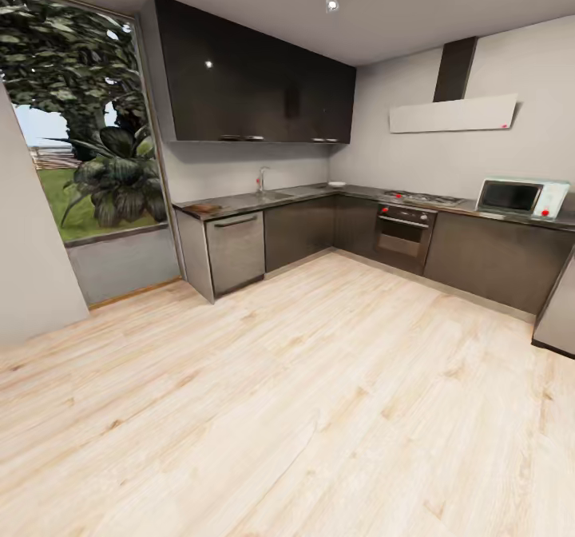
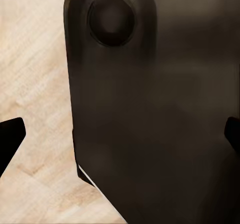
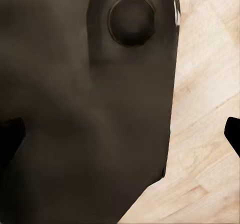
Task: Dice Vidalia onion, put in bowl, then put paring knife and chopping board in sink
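The kitchen lies ahead across the floor in the head view. The sink (image 1: 274, 196) with its chrome tap (image 1: 260, 179) is set into the dark countertop (image 1: 311, 192) under the black upper cabinets. A brown chopping board (image 1: 206, 208) lies at the countertop's left end. A small white bowl (image 1: 337, 184) sits near the corner. The Vidalia onion is hidden inside the sink, and the paring knife is too small to make out. My left gripper (image 2: 120, 136) and right gripper (image 3: 120, 134) are both open, holding nothing, each over a dark part of my own body and the floor.
A wide stretch of pale wood-plank floor (image 1: 303, 393) separates me from the cabinets. A large window (image 1: 80, 121) is at the left, beside a grey wall (image 1: 32, 265). An oven and hob (image 1: 407, 229) and a microwave (image 1: 519, 197) stand along the right run.
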